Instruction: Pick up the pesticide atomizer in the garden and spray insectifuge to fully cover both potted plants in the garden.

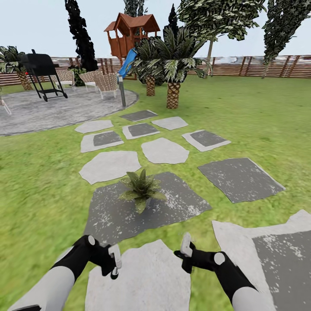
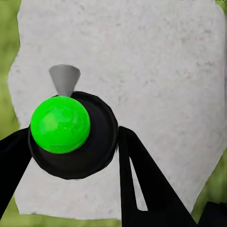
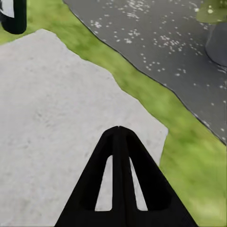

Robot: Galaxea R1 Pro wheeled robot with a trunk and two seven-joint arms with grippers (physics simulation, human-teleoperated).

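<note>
head view forward-down, wrists close above pale paving slab (image 1: pixel 142 276)

Green lawn (image 1: pixel 268 129), grey stepping stones (image 1: pixel 164 150) leading toward palm (image 1: pixel 173 82). Left of palm: round paved patio (image 1: pixel 52 110), black grill (image 1: pixel 43 73), wicker chairs (image 1: pixel 106 83). Slat fence (image 1: pixel 259 65), wooden playhouse (image 1: pixel 131 32) behind.

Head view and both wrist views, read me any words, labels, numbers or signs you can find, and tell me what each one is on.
None: no readable text in any view.
The grill, playhouse, paving stones and potted plant carry no lettering.
The green-topped bottle in the left hand shows no label from this angle.
</note>
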